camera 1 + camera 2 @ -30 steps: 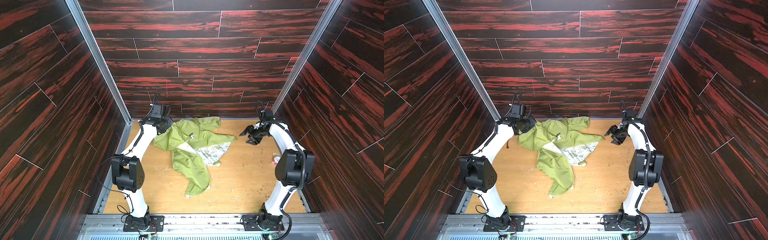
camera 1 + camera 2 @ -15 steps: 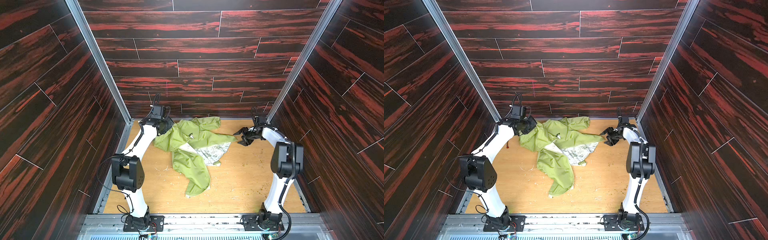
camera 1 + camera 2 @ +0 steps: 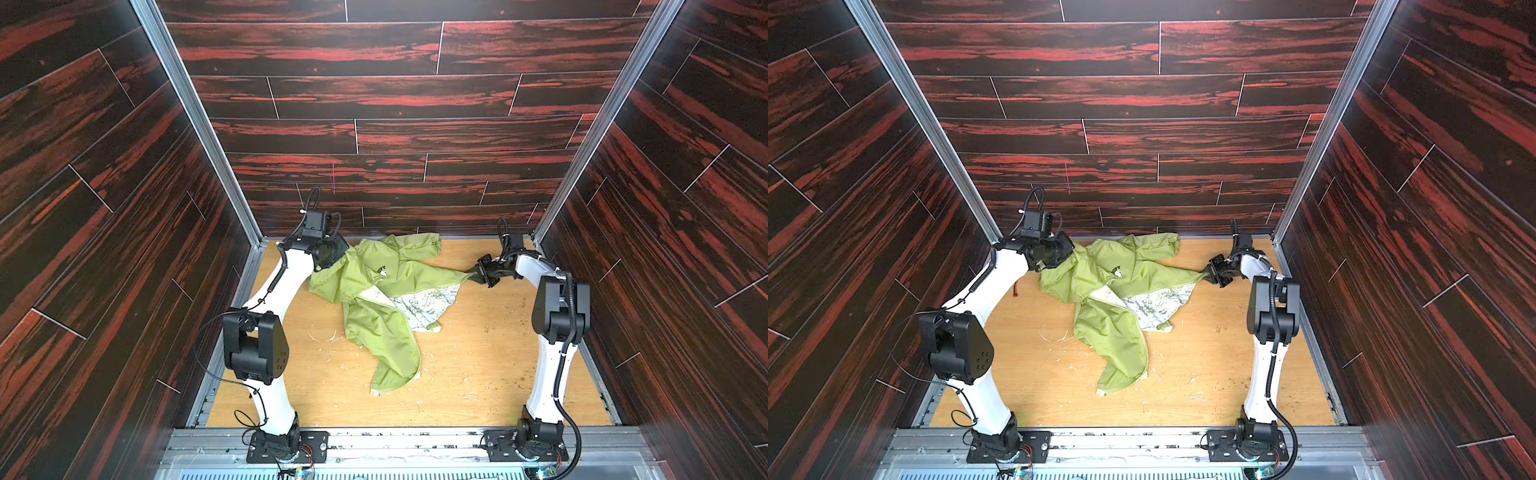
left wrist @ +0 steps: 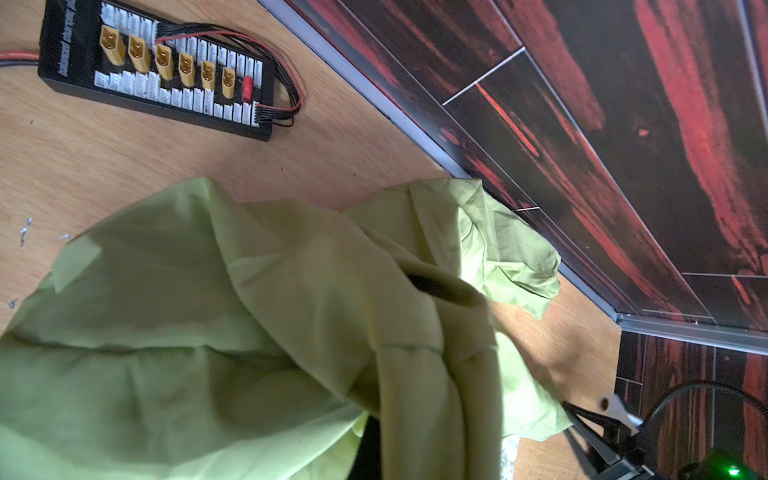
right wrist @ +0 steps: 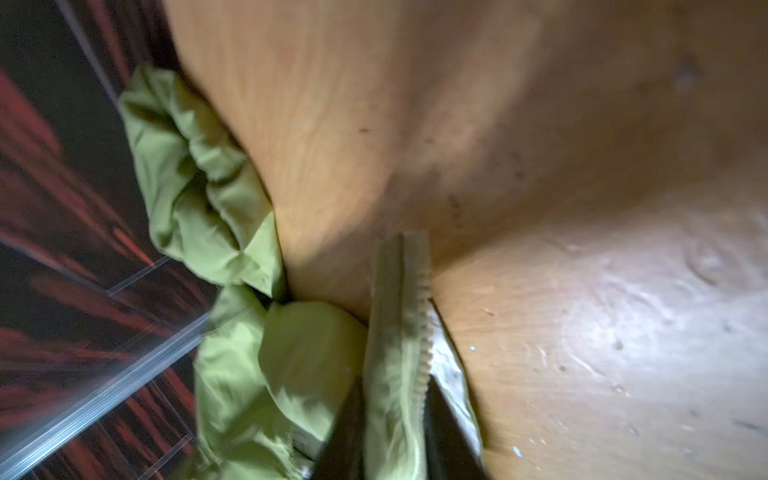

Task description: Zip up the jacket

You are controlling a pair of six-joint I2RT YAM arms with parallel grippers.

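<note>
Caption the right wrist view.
Right gripper clamps the pale zipper edge of the thin lime-green jacket over the wooden table.

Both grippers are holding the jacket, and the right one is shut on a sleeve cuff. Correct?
Not the cuff. The left gripper and the right gripper do both hold the jacket, but the right one is shut on the open front edge, with the zipper teeth running out from between its fingers. The right wrist view shows it.

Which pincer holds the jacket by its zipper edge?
The right pincer: its jaws are shut on the toothed zipper strip. The left pincer grips plain green cloth of the jacket.
</note>
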